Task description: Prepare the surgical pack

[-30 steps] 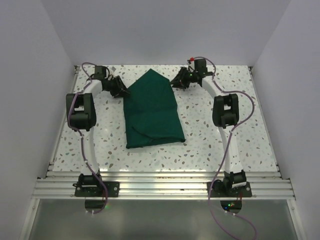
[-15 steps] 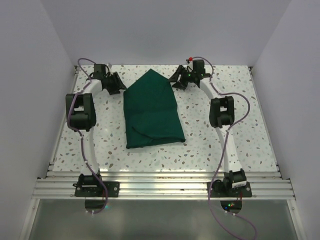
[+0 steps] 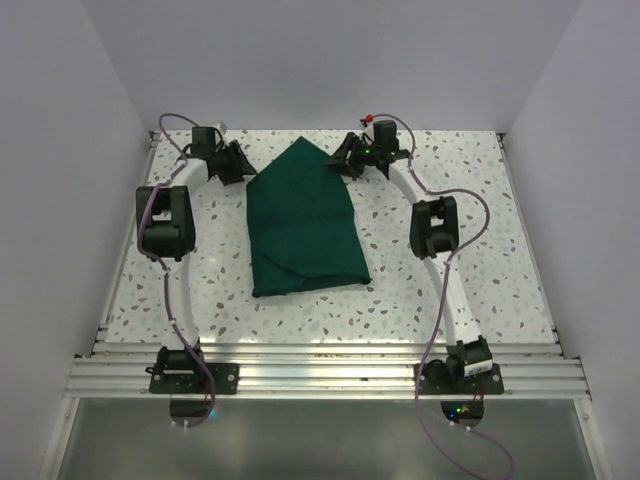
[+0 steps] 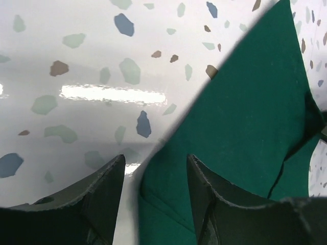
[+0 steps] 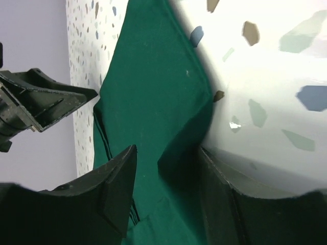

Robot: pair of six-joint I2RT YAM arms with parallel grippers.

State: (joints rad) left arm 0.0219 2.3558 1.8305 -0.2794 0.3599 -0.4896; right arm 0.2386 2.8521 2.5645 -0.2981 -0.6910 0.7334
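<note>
One folded green surgical pack (image 3: 305, 225), its peaked far edges lying between the parted, unclosed fingers of left gripper (image 3: 238, 166) and right gripper (image 3: 347, 160), speckled table (image 3: 480, 250) showing all round.

surgical pack (image 3: 305, 225) | dark green cloth | folded, far end pointed | flat, seemingly unheld

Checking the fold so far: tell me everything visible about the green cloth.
The dark green matte cloth lies folded flat on the speckled table, pointed at its far end, straight along its near edge, a flap edge showing by the near-left corner. The left gripper and right gripper flank the point, jaws open over its slanted edges; contact is unclear.
</note>
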